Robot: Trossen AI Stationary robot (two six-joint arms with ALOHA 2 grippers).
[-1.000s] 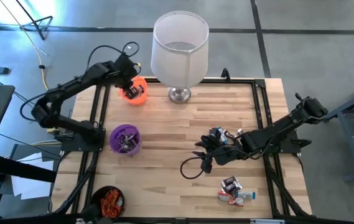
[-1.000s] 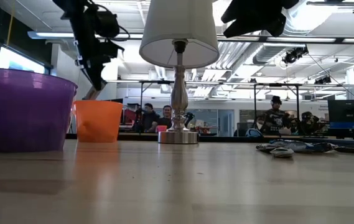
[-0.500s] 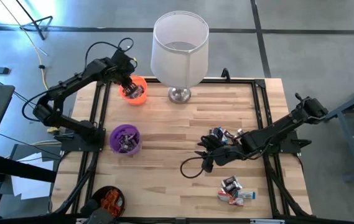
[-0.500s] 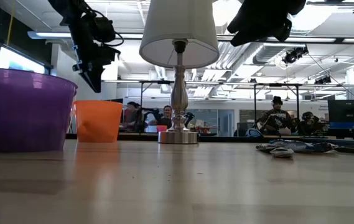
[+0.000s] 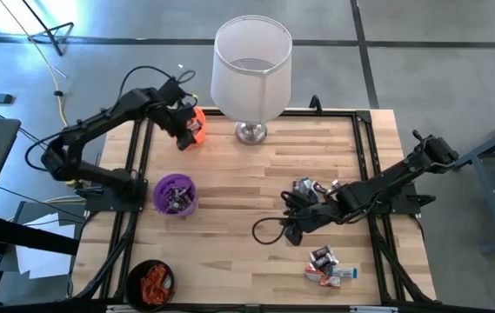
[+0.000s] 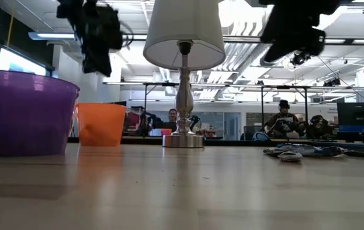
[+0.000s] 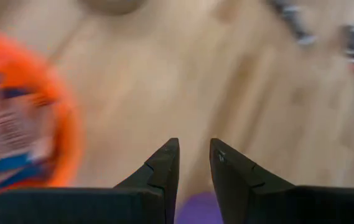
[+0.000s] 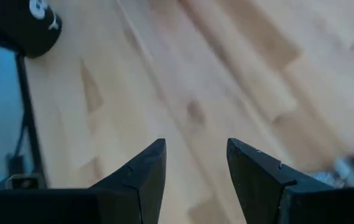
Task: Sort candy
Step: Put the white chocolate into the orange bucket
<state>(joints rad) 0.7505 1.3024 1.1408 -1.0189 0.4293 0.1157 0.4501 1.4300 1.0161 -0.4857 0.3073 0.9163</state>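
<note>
Loose candy lies on the wooden table in two small heaps, one [image 5: 312, 189] right of centre and one [image 5: 327, 265] near the front right; it shows low on the table [image 6: 297, 152] in the low view. My left gripper [image 7: 193, 149] hovers open and empty beside the orange cup [image 5: 197, 124] at the far left, which holds silver-blue candy [image 7: 9, 124]. My right gripper [image 8: 195, 149] hangs open and empty over bare wood [image 5: 292, 228], just near-left of the upper heap.
A white-shaded lamp [image 5: 251, 65] stands at the far middle on a metal foot [image 5: 250, 132]. A purple cup [image 5: 175, 194] with dark sweets stands at the left and a black cup [image 5: 151, 283] with orange-red ones at the near left corner. Bare wood lies between them.
My left gripper has risen out of the orange cup and swung its fingers toward the table's near side and right, ending beside the cup. My right gripper has rolled at the wrist and moved slightly down and sideways. The candy heaps have not moved.
</note>
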